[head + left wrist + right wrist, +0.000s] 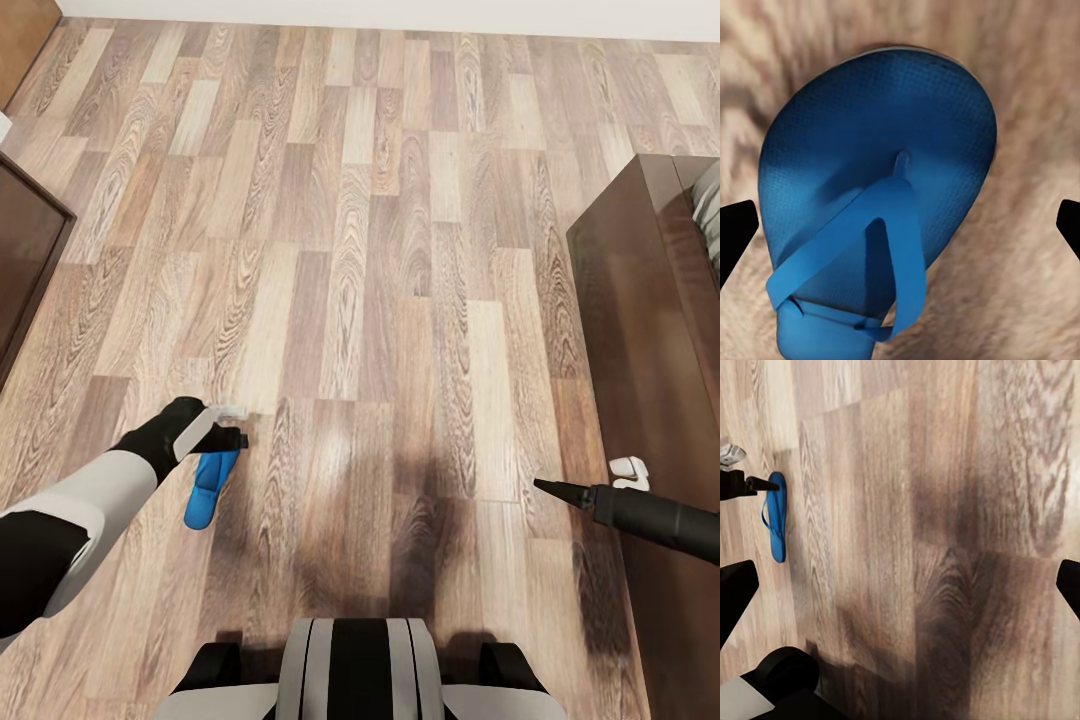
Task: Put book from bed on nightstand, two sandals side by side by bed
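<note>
Left gripper (pixel 238 432) wide open, empty, hovering over the bright blue plastic sandal (pixel 210 487) on the wood-plank floor (pixel 380 250). Sandal's long axis runs 12-to-6; left arm nearer. Right gripper (pixel 548 487) state unclear, well apart at 3 o'clock.

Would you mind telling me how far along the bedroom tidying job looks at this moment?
Nothing looks finished. In hand: the left gripper hangs open over one blue sandal on the wood floor, not yet gripping. Left: pairing both sandals beside the bed and moving the book.
</note>
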### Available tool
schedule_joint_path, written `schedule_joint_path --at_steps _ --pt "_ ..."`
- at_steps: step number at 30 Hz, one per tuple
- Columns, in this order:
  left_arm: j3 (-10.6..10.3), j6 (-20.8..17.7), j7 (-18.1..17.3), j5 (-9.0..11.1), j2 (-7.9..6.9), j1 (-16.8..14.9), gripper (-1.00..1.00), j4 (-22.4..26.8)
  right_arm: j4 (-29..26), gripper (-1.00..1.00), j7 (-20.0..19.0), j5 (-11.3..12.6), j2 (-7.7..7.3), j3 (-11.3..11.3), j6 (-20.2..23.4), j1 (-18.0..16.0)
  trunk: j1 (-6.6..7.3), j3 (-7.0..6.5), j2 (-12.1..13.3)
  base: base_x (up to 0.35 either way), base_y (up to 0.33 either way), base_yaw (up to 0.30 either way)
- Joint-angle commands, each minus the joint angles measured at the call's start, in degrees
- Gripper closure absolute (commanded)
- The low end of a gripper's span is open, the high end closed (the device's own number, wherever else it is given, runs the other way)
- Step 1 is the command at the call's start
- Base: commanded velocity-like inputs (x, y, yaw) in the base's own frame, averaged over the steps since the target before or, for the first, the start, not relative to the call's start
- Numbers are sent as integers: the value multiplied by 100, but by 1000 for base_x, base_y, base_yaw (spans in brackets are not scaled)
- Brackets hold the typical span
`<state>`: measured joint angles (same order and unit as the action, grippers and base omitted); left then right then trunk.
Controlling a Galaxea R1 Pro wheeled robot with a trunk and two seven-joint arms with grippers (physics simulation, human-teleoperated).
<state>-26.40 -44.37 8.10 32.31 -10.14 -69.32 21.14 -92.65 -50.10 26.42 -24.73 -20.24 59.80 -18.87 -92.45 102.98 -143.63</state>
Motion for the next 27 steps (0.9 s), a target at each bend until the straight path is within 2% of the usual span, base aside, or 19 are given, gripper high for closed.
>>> schedule_joint_path --at_steps 1,20,27 --pt "-43 -16 44 53 -6 11 -100 13 0 -100 -35 -22 2 -4 20 -3 1 3 -1 0 0 0" --pt "-57 4 43 24 -14 62 -100 13 1 -100 -35 -22 22 7 20 -3 1 3 -1 0 0 0" --pt "-58 6 43 17 -14 65 -100 13 2 -100 -35 -22 25 7 20 -3 -17 158 -11 0 0 0"
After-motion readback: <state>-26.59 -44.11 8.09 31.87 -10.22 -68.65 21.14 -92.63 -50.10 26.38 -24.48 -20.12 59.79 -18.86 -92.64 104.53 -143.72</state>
